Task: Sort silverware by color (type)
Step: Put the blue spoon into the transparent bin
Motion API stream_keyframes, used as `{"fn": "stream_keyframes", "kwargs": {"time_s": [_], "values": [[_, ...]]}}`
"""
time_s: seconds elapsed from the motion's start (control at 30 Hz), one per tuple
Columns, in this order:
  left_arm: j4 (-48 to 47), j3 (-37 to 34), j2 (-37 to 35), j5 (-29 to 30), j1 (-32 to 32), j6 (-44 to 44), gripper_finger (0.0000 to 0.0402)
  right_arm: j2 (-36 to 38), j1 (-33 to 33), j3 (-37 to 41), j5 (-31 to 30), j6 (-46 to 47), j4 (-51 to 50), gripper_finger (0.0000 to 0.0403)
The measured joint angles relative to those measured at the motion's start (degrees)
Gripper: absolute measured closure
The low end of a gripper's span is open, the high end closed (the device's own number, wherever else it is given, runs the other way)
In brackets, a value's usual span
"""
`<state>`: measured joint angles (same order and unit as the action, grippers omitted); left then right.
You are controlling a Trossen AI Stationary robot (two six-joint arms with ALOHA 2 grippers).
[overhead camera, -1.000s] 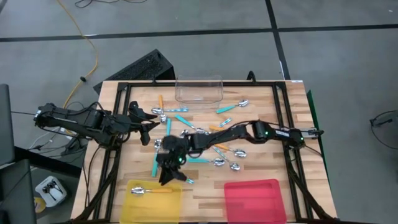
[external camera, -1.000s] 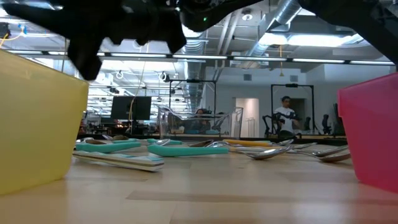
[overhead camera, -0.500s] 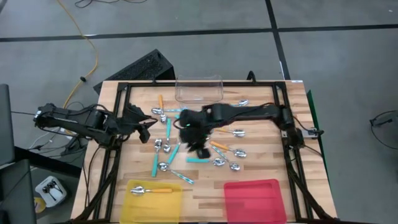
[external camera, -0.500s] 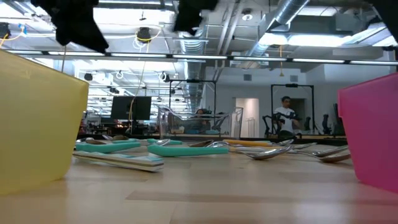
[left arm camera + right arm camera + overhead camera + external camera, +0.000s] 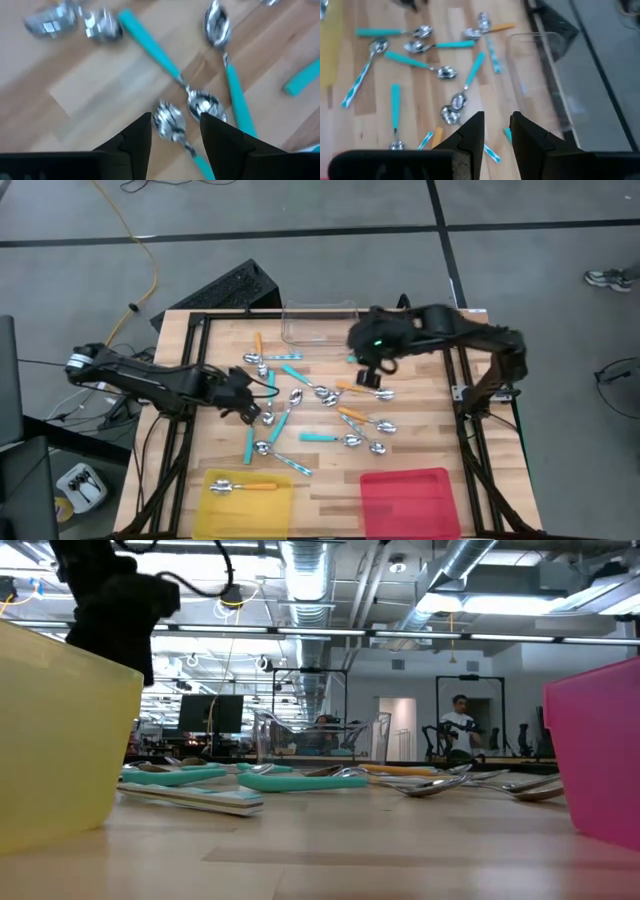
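The left gripper [image 5: 252,398] hangs low over the cluster of teal-handled spoons on the left half of the wooden table [image 5: 420,450], its fingers [image 5: 136,136] spread apart with nothing between them. In the left wrist view a spoon bowl [image 5: 169,120] sits right in the gap, a second shiny bowl [image 5: 204,104] just beside it, and a teal handle [image 5: 239,100] runs off past the other finger. To my eye the step in hand is picking one teal spoon out of that crowd.

To do it well, the fingers should come down astride the thin neck or handle rather than the rounded bowl, which looks likely to slip. The two bowls lie close together, so the gripper wants centring on one spoon only, or it may drag the neighbour along. The wrist view is smeared, so I can't say for sure which handle belongs to which bowl.

The right gripper [image 5: 372,366] waits up near the clear plastic tub [image 5: 320,323], its fingers a little apart and holding nothing. One orange-handled spoon [image 5: 243,486] already lies in the yellow tray [image 5: 280,510]; the red tray [image 5: 410,500] holds no spoon that I can see. The rest lie scattered mid-table.
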<state>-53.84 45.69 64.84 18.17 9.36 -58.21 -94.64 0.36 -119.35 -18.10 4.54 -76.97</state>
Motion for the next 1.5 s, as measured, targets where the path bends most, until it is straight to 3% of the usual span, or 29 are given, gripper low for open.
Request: {"fn": "stream_keyframes", "kwargs": {"time_s": [0.13,0.33,1.17,1.5], "values": [[0.5,0.0,4.5,-4.3,1.6,-6.7,0.0250,2.6,-0.2,0.0,-0.3,2.0,-1.8,0.0285],[1.0,0.0,11.4,-9.5,4.2,-8.9,0.0250,4.2,0.0,0.0,-0.4,3.6,-4.5,0.0285],[7.4,0.0,22.6,-10.3,6.7,-12.3,0.0250,3.6,0.4,7.9,-0.5,3.6,-5.3,0.0285],[8.2,0.3,28.1,-11.9,6.3,-9.0,0.0260,3.6,1.1,7.9,-0.5,3.9,-4.8,0.0284]]}}
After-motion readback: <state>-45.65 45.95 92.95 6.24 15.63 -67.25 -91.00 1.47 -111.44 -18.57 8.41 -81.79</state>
